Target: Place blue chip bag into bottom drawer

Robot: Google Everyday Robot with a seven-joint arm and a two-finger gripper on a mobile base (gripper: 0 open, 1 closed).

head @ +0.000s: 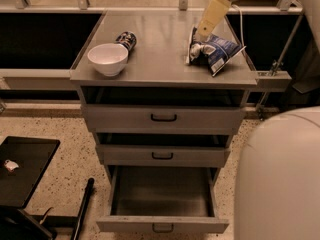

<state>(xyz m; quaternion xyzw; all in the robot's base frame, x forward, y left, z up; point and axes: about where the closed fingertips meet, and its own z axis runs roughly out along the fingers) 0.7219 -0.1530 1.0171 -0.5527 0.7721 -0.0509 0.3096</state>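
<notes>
Smooth grey metal tabletop (160,54); crumpled blue chip bag (216,51) near right edge, hand (204,31) above it, grip indeterminate; bottom drawer (162,225) open; speckled floor (65,184).

Tool (202,33) hangs over the counter (165,64), rear-right, tip down at the top-left edge of the blue chip bag (216,51); touching or not, can't tell. Bag lies crumpled just below/right of tool. White bowl (107,59) & dark can (126,39) sit well left of tool, can on its side behind bowl. Bottom drawer (162,224) stands pulled open far below tool.
</notes>
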